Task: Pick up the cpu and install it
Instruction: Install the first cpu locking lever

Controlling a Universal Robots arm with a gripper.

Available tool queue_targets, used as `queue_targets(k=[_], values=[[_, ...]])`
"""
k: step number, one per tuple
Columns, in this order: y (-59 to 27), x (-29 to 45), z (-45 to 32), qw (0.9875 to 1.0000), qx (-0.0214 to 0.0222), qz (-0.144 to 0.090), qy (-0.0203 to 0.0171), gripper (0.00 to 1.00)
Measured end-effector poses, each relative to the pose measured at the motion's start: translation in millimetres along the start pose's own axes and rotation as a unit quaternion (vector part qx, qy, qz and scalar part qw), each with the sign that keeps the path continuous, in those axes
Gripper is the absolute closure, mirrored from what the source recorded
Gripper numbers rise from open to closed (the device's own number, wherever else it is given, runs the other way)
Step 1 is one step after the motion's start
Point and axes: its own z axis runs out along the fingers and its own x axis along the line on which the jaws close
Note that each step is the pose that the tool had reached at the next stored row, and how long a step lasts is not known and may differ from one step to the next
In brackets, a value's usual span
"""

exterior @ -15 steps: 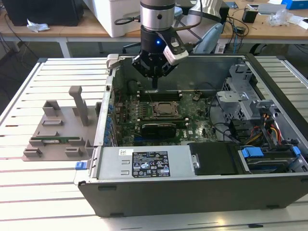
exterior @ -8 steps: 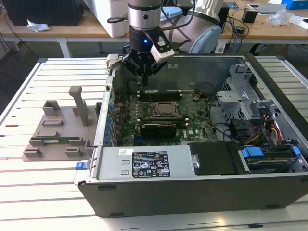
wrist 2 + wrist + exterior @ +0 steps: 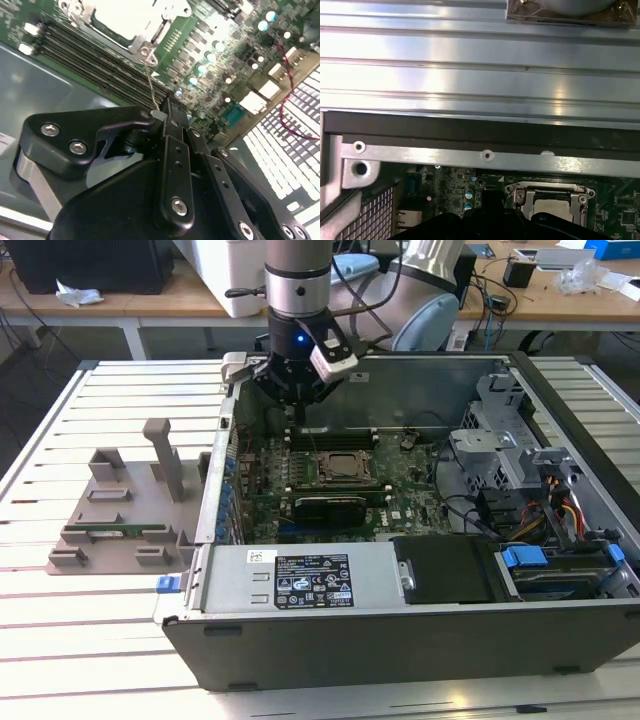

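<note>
green motherboard [image 3: 400, 495], grey case [image 3: 400, 640], black gripper [image 3: 167, 112], blue latch [image 3: 523, 557].

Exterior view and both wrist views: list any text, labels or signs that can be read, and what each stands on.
No text can be read.
White label on the power supply housing: print too small.
Dark label beside it: lines and symbols, too blurred.
Motherboard in the exterior view, and in both wrist views: markings too small to make out.
</note>
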Motion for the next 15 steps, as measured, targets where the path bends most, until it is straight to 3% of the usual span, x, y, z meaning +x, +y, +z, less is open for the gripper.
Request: queue_targets(k=[3, 8, 13, 15], values=[[0.0, -14.2, 0.8, 1.0, 0.0, 0.0, 0.0007, 0.89], [-0.6, -27.7, 2.0, 1.0, -0.0001, 0.0, 0.0019, 0.89], [-1.1, -37.0, 3.1, 1.0, -0.0002, 0.0, 0.0028, 0.89], [-1.1, -37.2, 3.2, 1.0, -0.0001, 0.0, 0.003, 0.89]])
